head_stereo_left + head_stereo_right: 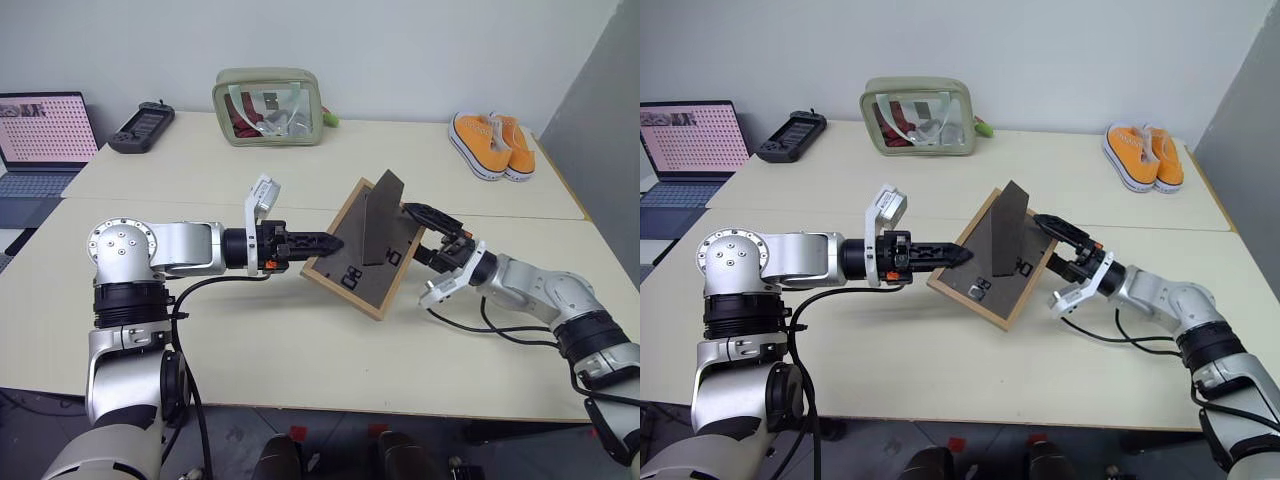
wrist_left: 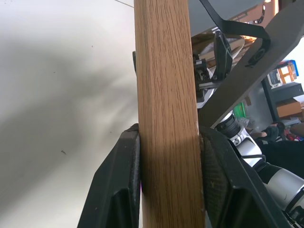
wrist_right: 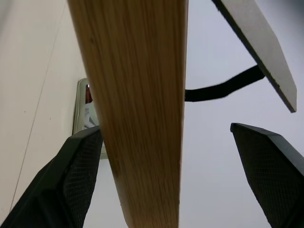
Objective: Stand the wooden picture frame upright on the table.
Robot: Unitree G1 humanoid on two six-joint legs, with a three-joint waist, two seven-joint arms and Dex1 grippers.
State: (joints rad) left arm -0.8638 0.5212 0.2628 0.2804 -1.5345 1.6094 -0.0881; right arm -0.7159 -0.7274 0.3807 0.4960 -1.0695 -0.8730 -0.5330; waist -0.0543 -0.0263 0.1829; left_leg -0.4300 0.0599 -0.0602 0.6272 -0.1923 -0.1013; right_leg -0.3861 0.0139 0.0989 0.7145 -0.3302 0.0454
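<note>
The left gripper (image 1: 318,243) pinches the wooden picture frame (image 1: 366,250) tight; the right gripper (image 1: 437,236) is wide open around its right edge. Lower it gently onto the table (image 1: 300,340), stand leg down

You're looking at what reads as a lab or office test room rather than a home. A large cream tabletop (image 1: 300,370) of two long slabs stands against a plain pale wall. At its far left edge sits an open laptop (image 1: 40,140) with a grid on its screen, and near it a black handheld controller (image 1: 141,126). Loose props are set out along the back: a clear pouch (image 1: 268,106) with olive trim, and a pair of orange sneakers (image 1: 492,144).
</note>
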